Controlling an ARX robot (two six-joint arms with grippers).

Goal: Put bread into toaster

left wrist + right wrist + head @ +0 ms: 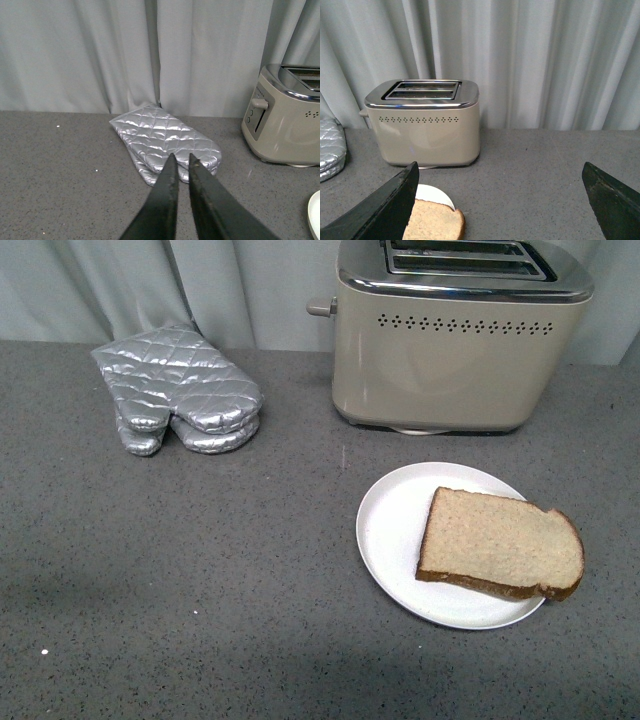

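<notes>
The bread (500, 543) is a light-brown slice with a dark crust, lying flat on a white plate (395, 530) at the front right of the counter. Behind it stands the beige toaster (450, 360) with a chrome top and two empty slots. In the right wrist view the toaster (427, 130) stands at the back and the bread (434, 226) peeks out beside one finger. My right gripper (500, 172) is open wide above bare counter, nothing between its fingers. My left gripper (181, 159) is shut and empty, pointing at the silver mitts. Neither arm shows in the front view.
Two silver quilted oven mitts (180, 390) lie stacked at the back left, seen close in the left wrist view as mitts (165, 142). A grey curtain (200, 285) closes off the back. The toaster's side knob (259, 104) faces the mitts.
</notes>
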